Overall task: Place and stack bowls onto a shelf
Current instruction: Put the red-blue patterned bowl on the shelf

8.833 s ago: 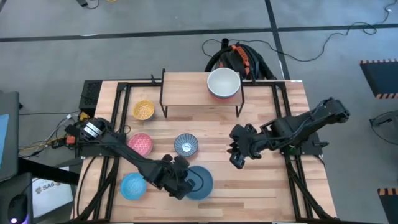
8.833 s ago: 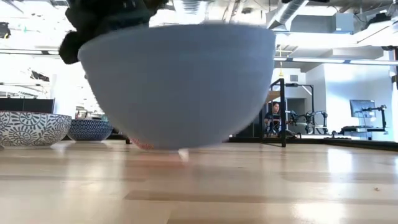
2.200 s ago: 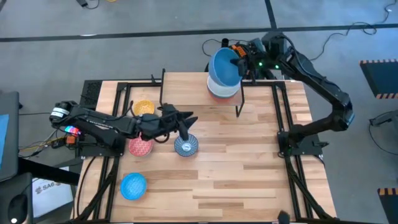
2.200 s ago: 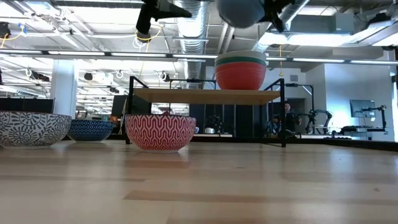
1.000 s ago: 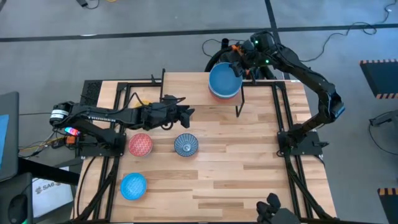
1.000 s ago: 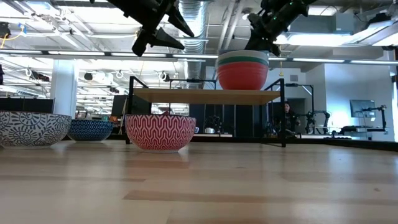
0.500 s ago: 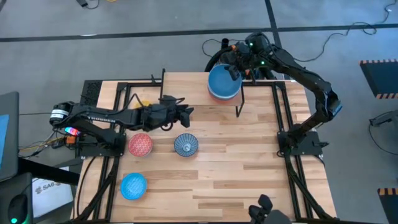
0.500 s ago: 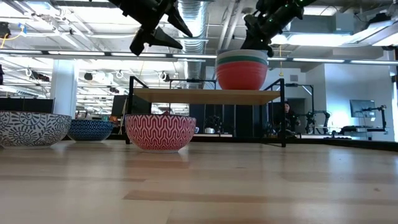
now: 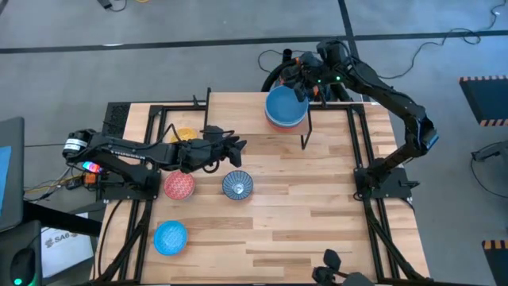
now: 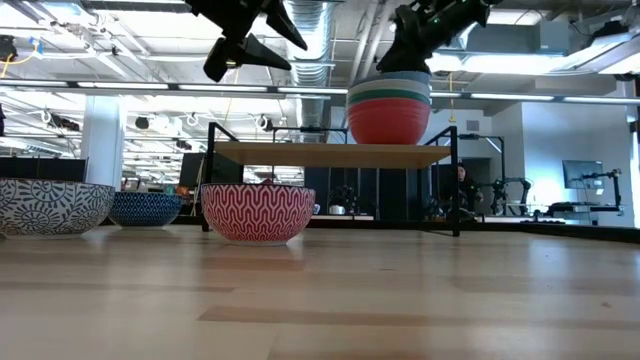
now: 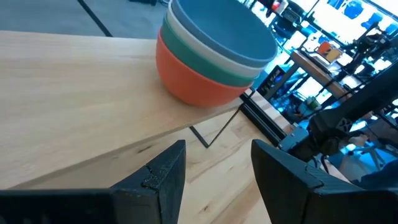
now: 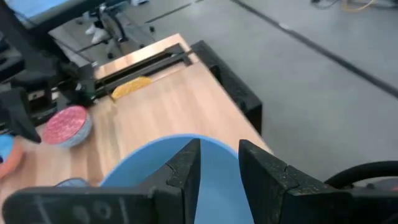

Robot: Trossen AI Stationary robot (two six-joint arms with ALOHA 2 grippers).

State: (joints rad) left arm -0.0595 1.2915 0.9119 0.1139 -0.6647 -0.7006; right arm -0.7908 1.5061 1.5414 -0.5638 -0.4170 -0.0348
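Note:
The shelf stands at the table's far side. On its right end sits a nested stack of bowls: red at the bottom, then green and cream, with the large blue bowl on top. My right gripper hovers open just over that bowl's far rim, with nothing between its fingers. My left gripper hangs open in the air before the shelf's front edge, pointing at the stack. The yellow bowl lies partly under my left arm.
A pink bowl, a blue-white patterned bowl and a light blue bowl rest on the table's left half. The shelf's left part is bare wood. Black rails run along the table's sides, and cables lie beyond the far edge.
My right gripper has tipped and turned, and has risen a little off the large blue bowl's far rim. The bowl stays nested on top of the stack.

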